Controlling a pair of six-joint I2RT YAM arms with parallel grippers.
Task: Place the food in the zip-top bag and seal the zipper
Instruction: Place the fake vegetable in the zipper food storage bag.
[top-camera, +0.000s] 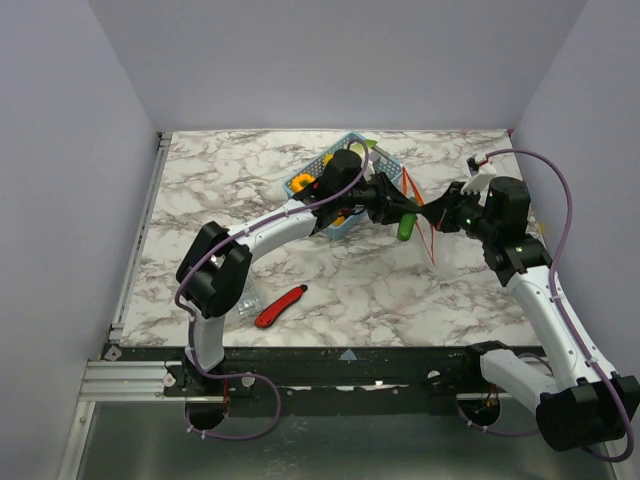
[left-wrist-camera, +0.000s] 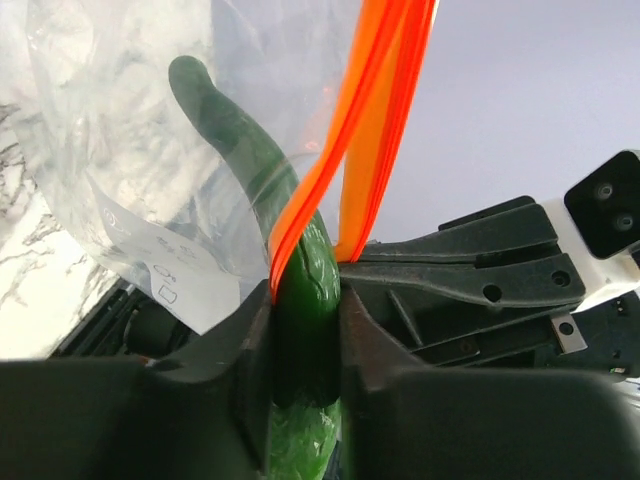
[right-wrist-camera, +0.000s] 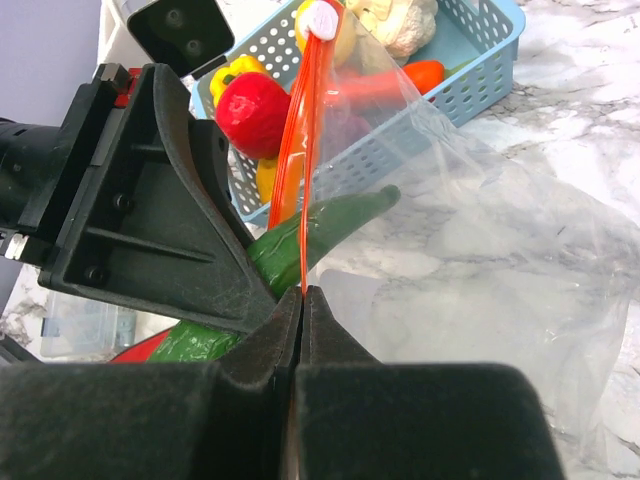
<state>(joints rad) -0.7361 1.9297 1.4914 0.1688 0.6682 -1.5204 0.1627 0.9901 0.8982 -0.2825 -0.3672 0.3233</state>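
My left gripper (top-camera: 404, 210) (left-wrist-camera: 305, 300) is shut on a long green toy vegetable (top-camera: 405, 229) (left-wrist-camera: 301, 270) (right-wrist-camera: 330, 225). The vegetable's tip pokes through the mouth of the clear zip-top bag (left-wrist-camera: 100, 150) (right-wrist-camera: 480, 260), between the two sides of the orange-red zipper (left-wrist-camera: 370, 110) (right-wrist-camera: 300, 170). My right gripper (top-camera: 437, 222) (right-wrist-camera: 302, 292) is shut on the zipper strip and holds the bag up, with the left fingers (right-wrist-camera: 170, 200) just beside it. More food lies in the blue basket (top-camera: 385, 160) (right-wrist-camera: 470, 80): a red piece (right-wrist-camera: 252, 110), a yellow one (right-wrist-camera: 235, 70), a white one (right-wrist-camera: 400, 20).
A red utility knife (top-camera: 280, 306) lies near the table's front left, beside a clear ridged box (top-camera: 245, 300). The blue basket stands at the back centre, right behind the left gripper. Walls close in the table on three sides.
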